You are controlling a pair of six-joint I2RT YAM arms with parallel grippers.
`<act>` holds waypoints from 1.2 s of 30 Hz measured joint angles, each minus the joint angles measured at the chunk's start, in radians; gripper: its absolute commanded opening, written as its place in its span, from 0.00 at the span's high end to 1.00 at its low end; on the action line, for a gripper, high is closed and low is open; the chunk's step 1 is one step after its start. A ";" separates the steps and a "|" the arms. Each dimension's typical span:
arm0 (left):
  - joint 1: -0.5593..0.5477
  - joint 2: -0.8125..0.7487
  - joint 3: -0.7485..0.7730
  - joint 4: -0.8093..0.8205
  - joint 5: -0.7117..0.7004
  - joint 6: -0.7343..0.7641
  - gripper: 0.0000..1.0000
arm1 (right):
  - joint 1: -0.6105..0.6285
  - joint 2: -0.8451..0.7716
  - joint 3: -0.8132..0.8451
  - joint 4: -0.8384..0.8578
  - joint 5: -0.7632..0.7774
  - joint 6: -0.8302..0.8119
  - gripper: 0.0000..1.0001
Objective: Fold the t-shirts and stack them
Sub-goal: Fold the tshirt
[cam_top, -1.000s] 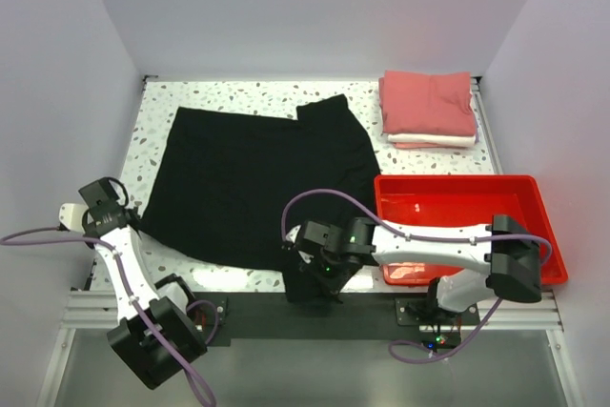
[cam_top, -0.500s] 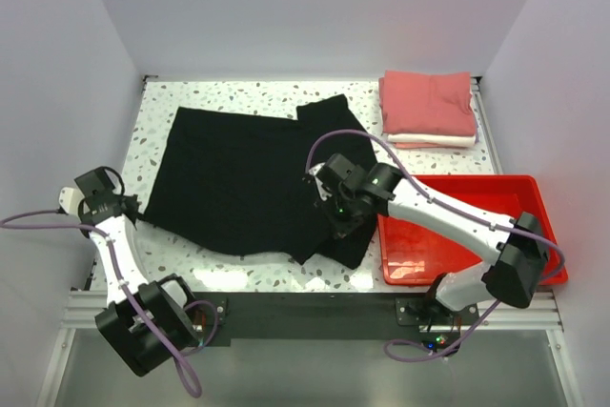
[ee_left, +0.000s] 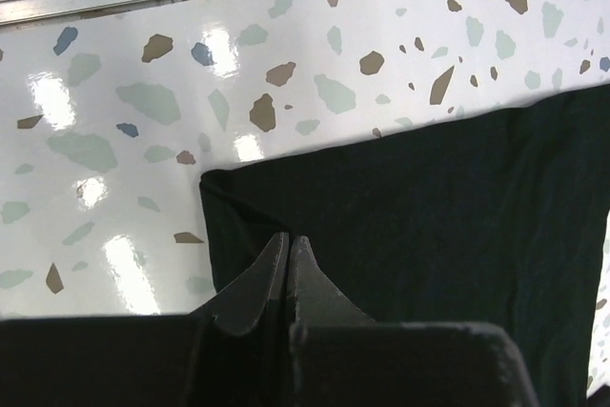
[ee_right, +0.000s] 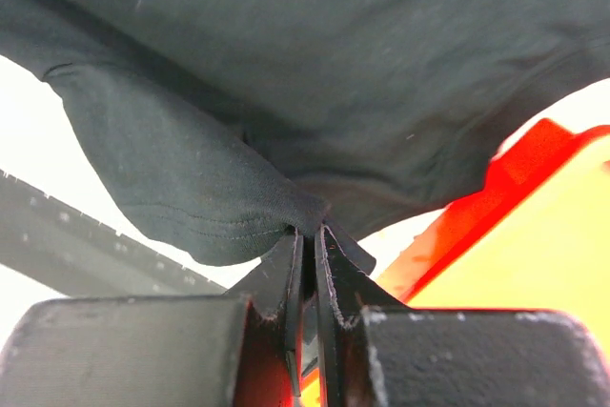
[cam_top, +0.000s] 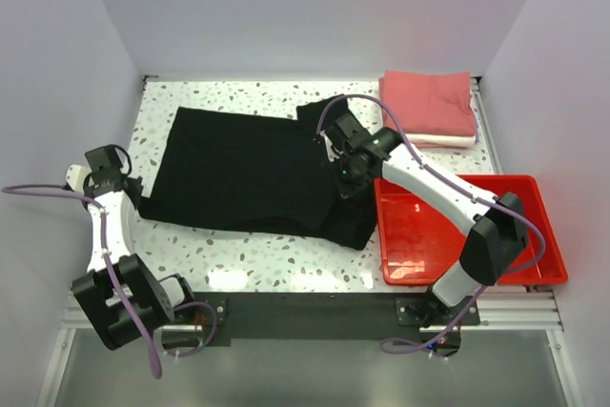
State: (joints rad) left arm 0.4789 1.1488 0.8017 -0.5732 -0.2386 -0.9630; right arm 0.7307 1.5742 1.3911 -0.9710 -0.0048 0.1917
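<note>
Plain black soft-cloth t-shirt, lying spread across the speckled desk. We are clenching its near-left corner in the left tool as an anchor. We are holding its near sleeve raised, pinched in the right tool, apparently for folding.

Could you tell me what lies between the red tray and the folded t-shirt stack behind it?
Only a narrow bare strip of speckled table separates tray and stack, shown in the top view; the right arm crosses its left end.
</note>
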 measured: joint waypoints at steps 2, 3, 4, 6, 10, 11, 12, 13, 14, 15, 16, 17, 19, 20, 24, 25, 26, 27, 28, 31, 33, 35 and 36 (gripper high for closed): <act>0.000 0.028 0.011 0.008 -0.002 -0.001 1.00 | -0.025 0.026 0.029 -0.004 0.008 -0.008 1.00; 0.000 0.047 0.021 0.011 -0.003 -0.002 1.00 | -0.033 0.036 0.038 -0.005 0.011 -0.011 1.00; 0.000 0.066 0.030 0.015 -0.003 -0.003 1.00 | -0.042 0.047 0.047 -0.005 0.013 -0.014 1.00; -0.001 0.101 0.044 0.034 -0.001 -0.003 1.00 | -0.059 0.066 0.060 -0.006 0.013 -0.018 1.00; -0.026 0.151 0.064 0.070 0.000 -0.003 1.00 | -0.079 0.114 0.095 -0.014 0.014 -0.023 1.00; -0.038 0.162 0.069 0.079 0.000 -0.003 1.00 | -0.084 0.129 0.109 -0.014 0.014 -0.024 1.00; -0.051 0.173 0.076 0.087 0.000 -0.003 1.00 | -0.087 0.140 0.120 -0.014 0.015 -0.025 1.00; -0.060 0.182 0.080 0.092 -0.001 -0.003 1.00 | -0.091 0.154 0.131 -0.012 0.015 -0.026 1.00; -0.069 0.194 0.087 0.097 -0.001 -0.003 1.00 | -0.096 0.166 0.141 -0.011 0.015 -0.026 1.00; -0.077 0.206 0.095 0.100 -0.001 -0.004 1.00 | -0.101 0.178 0.150 -0.013 0.015 -0.027 1.00; -0.080 0.216 0.100 0.102 -0.002 -0.005 1.00 | -0.106 0.190 0.159 -0.013 0.015 -0.029 1.00; -0.081 0.228 0.105 0.103 -0.005 -0.005 1.00 | -0.111 0.204 0.170 -0.013 0.015 -0.030 1.00; -0.081 0.245 0.107 0.106 -0.016 -0.006 1.00 | -0.121 0.233 0.191 -0.012 0.018 -0.034 1.00; -0.081 0.251 0.108 0.106 -0.021 -0.006 1.00 | -0.126 0.247 0.203 -0.013 0.019 -0.036 1.00; -0.081 0.281 0.122 0.106 -0.038 -0.006 1.00 | -0.145 0.305 0.252 -0.014 0.025 -0.038 0.98; -0.081 0.291 0.129 0.107 -0.039 -0.006 1.00 | -0.150 0.318 0.261 -0.015 0.030 -0.039 0.97; -0.081 0.301 0.134 0.107 -0.040 -0.006 1.00 | -0.154 0.328 0.270 -0.016 0.036 -0.039 0.97; -0.081 0.313 0.142 0.108 -0.040 -0.006 1.00 | -0.156 0.336 0.277 -0.018 0.040 -0.039 0.97; -0.081 0.327 0.150 0.109 -0.040 -0.006 1.00 | -0.161 0.348 0.284 -0.019 0.041 -0.039 0.97; -0.081 0.362 0.167 0.113 -0.039 -0.006 1.00 | -0.168 0.377 0.303 -0.023 0.045 -0.039 0.96; -0.081 0.379 0.173 0.120 -0.038 -0.005 1.00 | -0.171 0.400 0.325 -0.033 0.052 -0.039 0.96; -0.081 0.389 0.174 0.125 -0.037 -0.003 1.00 | -0.173 0.426 0.348 -0.038 0.065 -0.038 0.96; -0.081 0.394 0.175 0.126 -0.035 -0.001 1.00 | -0.174 0.438 0.358 -0.039 0.068 -0.037 0.96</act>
State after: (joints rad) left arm 0.3977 1.5433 0.9764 -0.4469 -0.2741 -0.9638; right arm 0.5564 2.0125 1.7493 -1.0103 0.0628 0.1543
